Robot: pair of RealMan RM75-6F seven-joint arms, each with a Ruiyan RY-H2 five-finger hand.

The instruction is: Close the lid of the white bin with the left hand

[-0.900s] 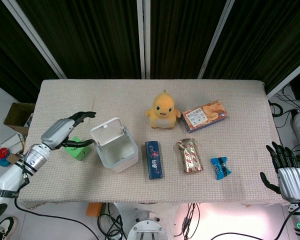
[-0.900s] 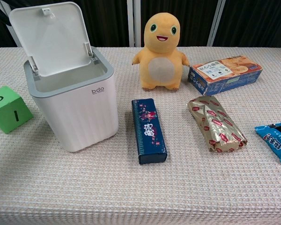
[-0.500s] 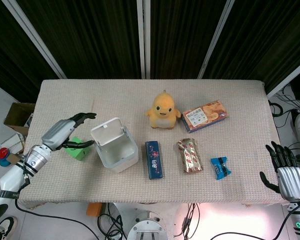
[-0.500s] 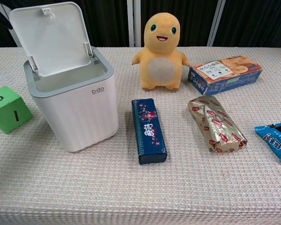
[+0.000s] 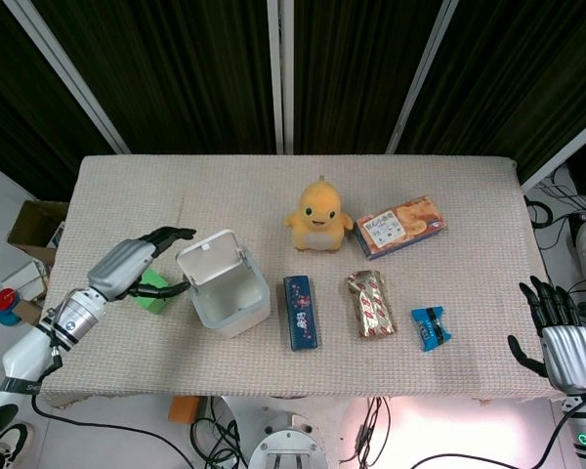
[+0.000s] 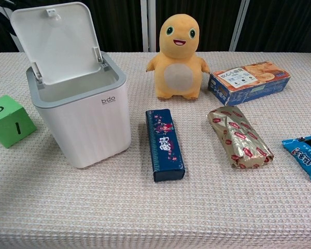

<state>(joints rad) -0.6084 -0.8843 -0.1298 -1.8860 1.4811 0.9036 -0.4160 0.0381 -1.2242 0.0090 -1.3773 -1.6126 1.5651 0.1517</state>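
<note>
The white bin [image 5: 227, 288] [image 6: 85, 116] stands left of the table's middle with its lid [image 5: 212, 256] [image 6: 56, 41] tipped up and back. My left hand [image 5: 137, 262] hovers just left of the lid, fingers spread, holding nothing and a short gap away from it. In the chest view only a dark sliver at the upper left edge may be that hand. My right hand [image 5: 559, 332] hangs open off the table's right front corner, far from the bin.
A green cube [image 5: 152, 290] [image 6: 8, 120] lies under my left hand beside the bin. An orange plush toy [image 5: 317, 216], a biscuit box [image 5: 400, 226], a blue carton [image 5: 301, 311], a foil packet [image 5: 371, 304] and a blue snack packet [image 5: 431, 328] sit to the right.
My left hand has moved right and slightly forward, closer to the raised lid. The lid and bin have not moved; the right hand is still.
</note>
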